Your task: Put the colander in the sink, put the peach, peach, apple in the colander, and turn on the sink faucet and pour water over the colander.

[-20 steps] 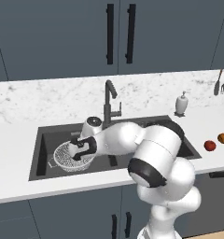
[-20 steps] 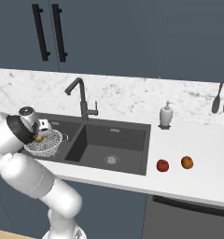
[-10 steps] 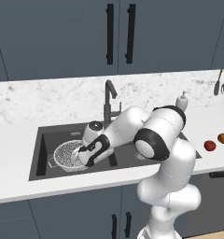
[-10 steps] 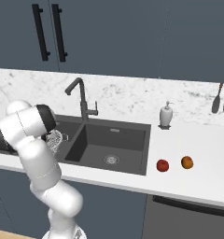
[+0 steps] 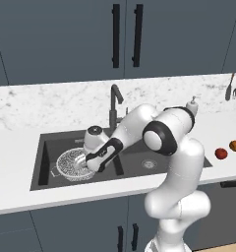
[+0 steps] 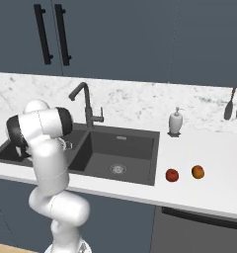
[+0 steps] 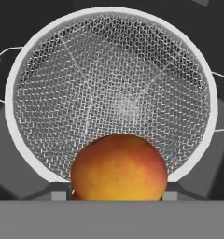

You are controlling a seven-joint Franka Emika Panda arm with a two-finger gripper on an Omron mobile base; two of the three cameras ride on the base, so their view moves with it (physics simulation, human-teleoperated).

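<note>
A: Widest first? White marbled surface (image 5: 21,147) under dark cabinets, carrying a dark grey rectangular double-basin sink (image 5: 198,156).

B: Agreed. Tall slim dark metal faucet (image 6: 83,101) with a bent-over spout behind the divider, spout dry. White soap dispenser bottle (image 6: 176,121) just behind the sink's right end.

A: Contents of the basins?

B: Left basin: round silver wire-mesh colander (image 5: 71,163) with a metal rim, sitting on the basin floor. Right basin: just its round steel drain (image 6: 118,169).

A: And inside the colander?

B: Seen from the hand view, bare mesh (image 7: 114,88) across the bowl, two thin wire handles out at the sides. No fruit rests on the mesh itself.

A: End effector (image 5: 85,161)?

B: Low over the colander's right rim, at the end of the white arm. Partly closed, clamped on a small round orange-and-yellow peach (image 7: 118,167), which sits between the two dark finger tips at the near rim of the colander.

A: Remaining fruit?

B: Out on the surface right of the sink: small round red apple (image 6: 172,175), then a second small round orange peach (image 6: 198,171) just beside it, apart, not touching.
</note>
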